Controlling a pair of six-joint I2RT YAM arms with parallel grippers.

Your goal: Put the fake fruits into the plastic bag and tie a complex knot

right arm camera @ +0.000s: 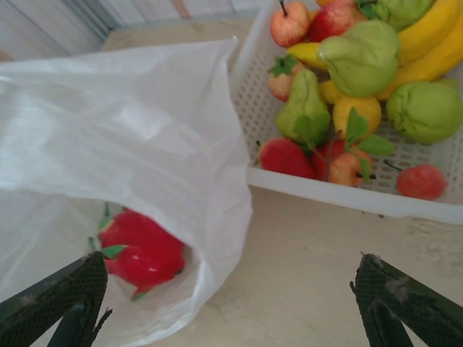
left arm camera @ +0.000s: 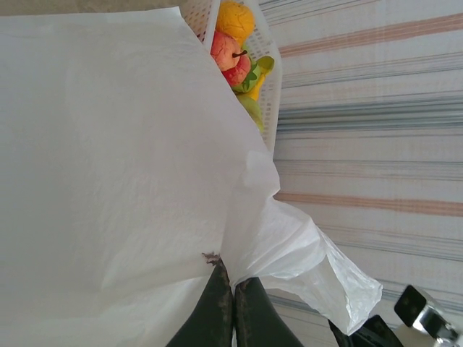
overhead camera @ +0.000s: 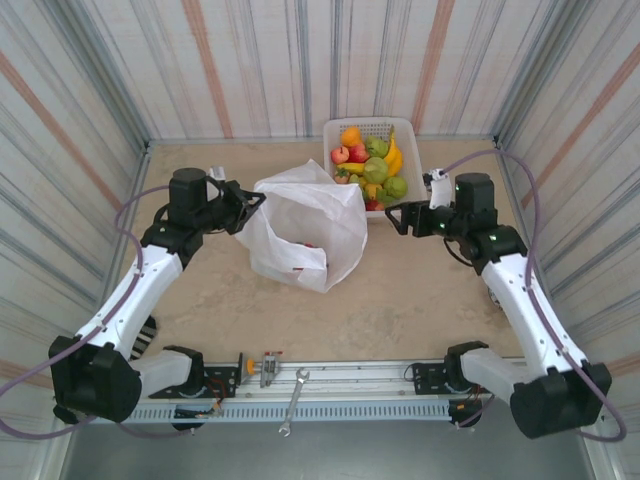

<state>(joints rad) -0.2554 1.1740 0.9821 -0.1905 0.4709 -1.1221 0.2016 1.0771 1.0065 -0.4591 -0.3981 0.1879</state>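
Note:
The white plastic bag (overhead camera: 300, 225) lies mid-table with its mouth toward the right. My left gripper (overhead camera: 250, 205) is shut on the bag's left edge; in the left wrist view the dark fingers (left arm camera: 221, 303) pinch the plastic bag (left arm camera: 108, 144). A red dragon fruit (right arm camera: 141, 253) with green tips lies inside the bag (right arm camera: 123, 123). My right gripper (overhead camera: 400, 218) stands open and holds nothing, just right of the bag's mouth and in front of the basket. In the right wrist view, bare table shows between the right gripper's (right arm camera: 228, 289) fingers. Green pears (right arm camera: 362, 54), bananas (right arm camera: 434, 36) and apples (right arm camera: 289, 22) fill the basket.
The white lattice basket (overhead camera: 330, 130) stands at the back, right of centre, its near rim (right arm camera: 325, 191) close to the bag. Striped walls enclose the table on three sides. A wrench (overhead camera: 293, 400) lies on the metal rail at the near edge.

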